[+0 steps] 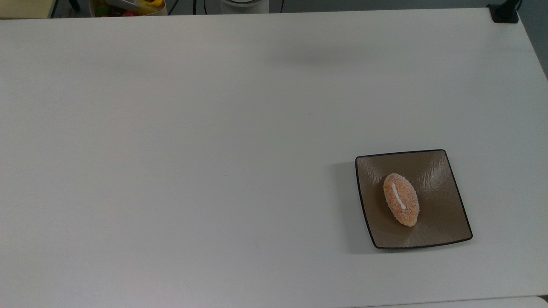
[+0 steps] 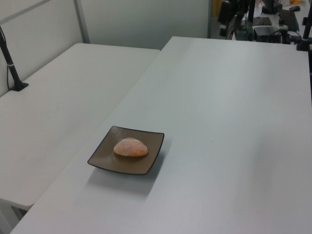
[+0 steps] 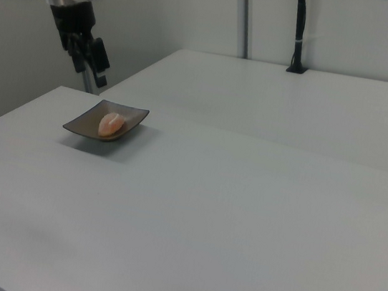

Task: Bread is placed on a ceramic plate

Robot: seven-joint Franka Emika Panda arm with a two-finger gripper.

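The bread (image 1: 401,199), a small oval orange-pink roll with a white stripe, lies in the middle of the square brown ceramic plate (image 1: 441,222) at the top view's lower right. The left view shows the bread (image 2: 130,147) on the plate (image 2: 146,163) near the table's left edge. In the right view my gripper (image 3: 91,77) hangs above and behind the plate (image 3: 81,126) and the bread (image 3: 111,124), to the right view's left. It is clear of both, its black fingers spread and nothing between them.
The white table (image 1: 214,149) spreads wide around the plate. A black post base (image 1: 505,13) sits at its far right corner and a bin of colourful items (image 1: 128,6) stands beyond the far edge. A second white table (image 2: 58,97) adjoins it, with a black pole (image 2: 12,68).
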